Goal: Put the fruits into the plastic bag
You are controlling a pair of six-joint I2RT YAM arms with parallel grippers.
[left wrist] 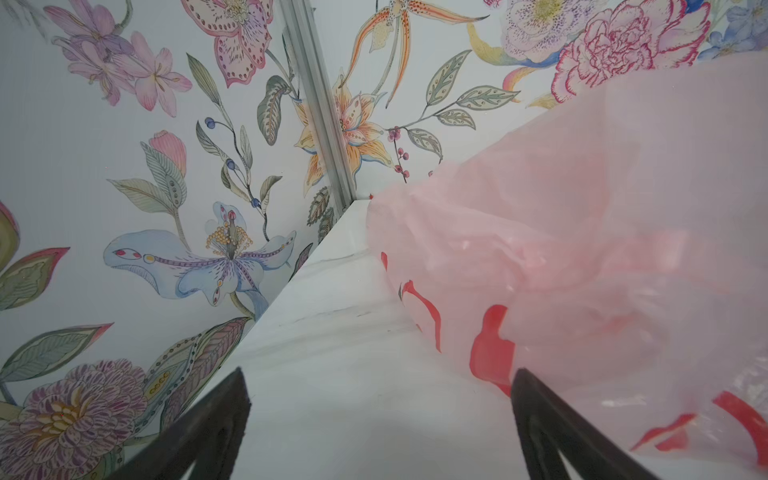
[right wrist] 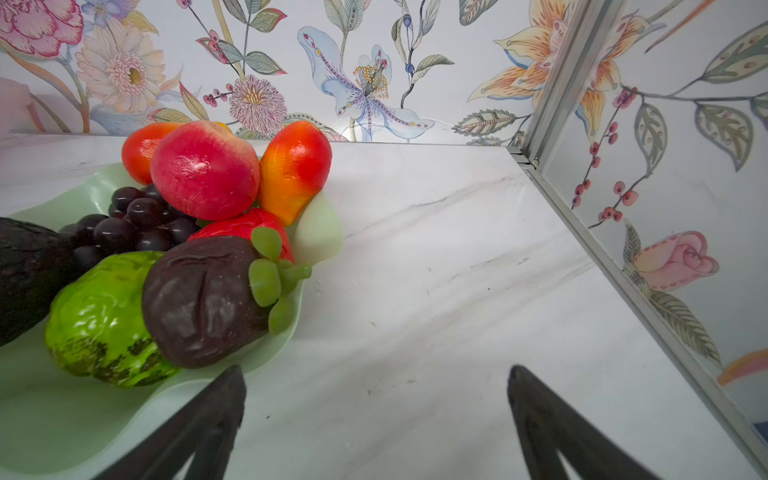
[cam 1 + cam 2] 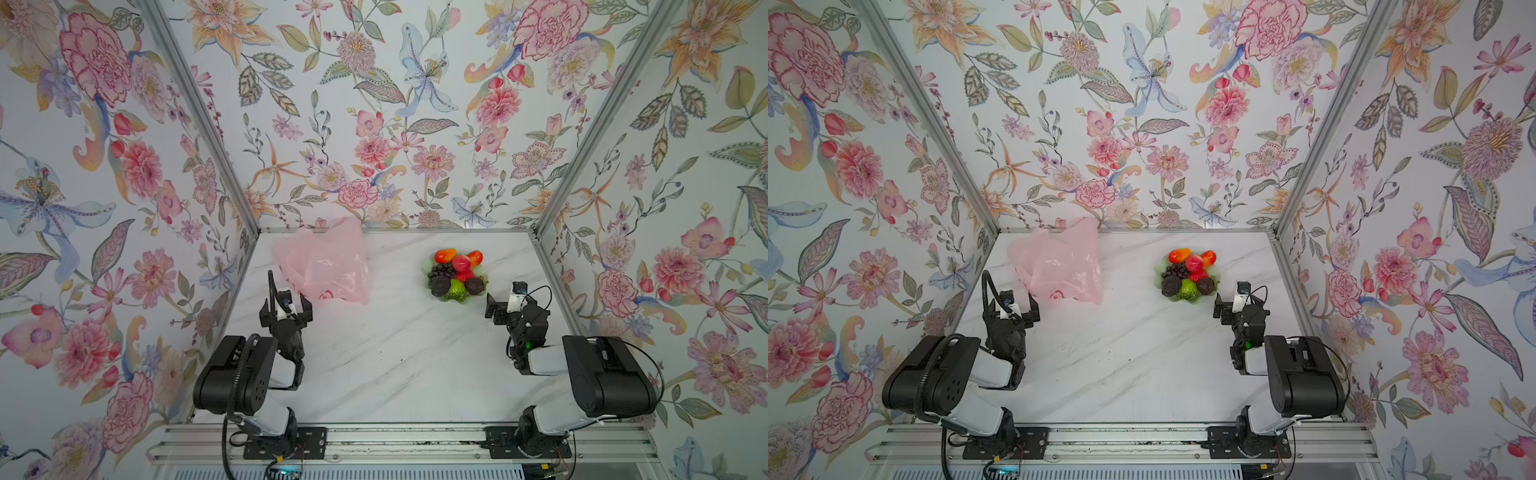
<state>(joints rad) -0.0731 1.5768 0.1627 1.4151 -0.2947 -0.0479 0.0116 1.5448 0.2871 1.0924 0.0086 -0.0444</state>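
The fruits (image 3: 457,272) (image 3: 1190,274) are piled on a pale green dish (image 2: 41,415) at the back right of the table. In the right wrist view I see a pink-red peach (image 2: 203,174), an orange-red mango (image 2: 295,166), dark grapes (image 2: 133,224), a bumpy green fruit (image 2: 99,324) and a dark brown fruit (image 2: 203,299). The pink plastic bag (image 3: 324,262) (image 3: 1059,262) (image 1: 582,249) lies crumpled at the back left. My left gripper (image 3: 286,309) (image 3: 1011,305) (image 1: 378,374) stands open just in front of the bag. My right gripper (image 3: 505,303) (image 3: 1231,303) (image 2: 375,370) is open beside the dish's near right rim, holding nothing.
Flowered walls with metal corner posts (image 3: 582,145) close in the marble table (image 3: 395,353) on three sides. A metal rail (image 3: 395,440) carrying both arm bases runs along the front edge.
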